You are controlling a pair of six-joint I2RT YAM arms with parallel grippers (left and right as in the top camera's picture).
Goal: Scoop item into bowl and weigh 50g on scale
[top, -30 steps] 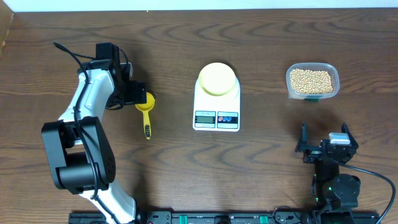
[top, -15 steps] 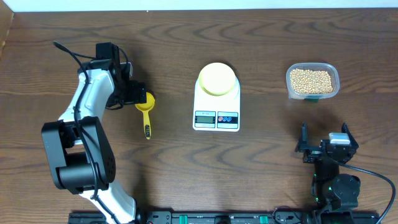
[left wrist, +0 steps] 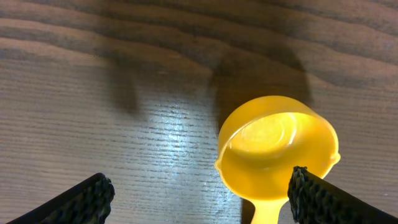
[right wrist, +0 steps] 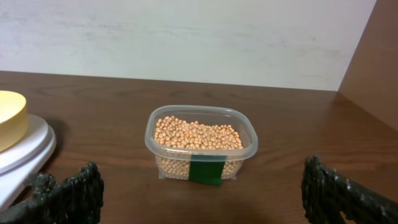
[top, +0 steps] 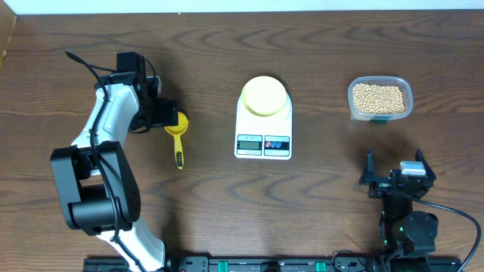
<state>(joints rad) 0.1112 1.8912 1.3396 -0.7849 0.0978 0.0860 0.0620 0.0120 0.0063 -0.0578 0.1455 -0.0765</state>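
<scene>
- My left gripper (left wrist: 199,202) is spread wide over the glossy yellow scoop (left wrist: 277,146); its round cup lies between my ribbed fingers on the dark wood-grain surface (top: 212,45)
- Mid-surface, the white rounded scale (top: 263,140) carries the pale yellow bowl (top: 265,96); a full circle from overhead, only an edge in my right wrist view
- Small round tan beans (right wrist: 196,135) fill a clear tub (right wrist: 249,146) at right; the wrist view and overhead both show its green label (right wrist: 206,171)
- My right gripper (right wrist: 199,193) is spread, apart from the tub, holding nothing

One white digital kitchen scale (top: 263,140), one pale yellow bowl (top: 265,96), one yellow scoop (top: 177,130), one clear plastic tub (top: 409,97), beans (top: 378,97) too many to count.
</scene>
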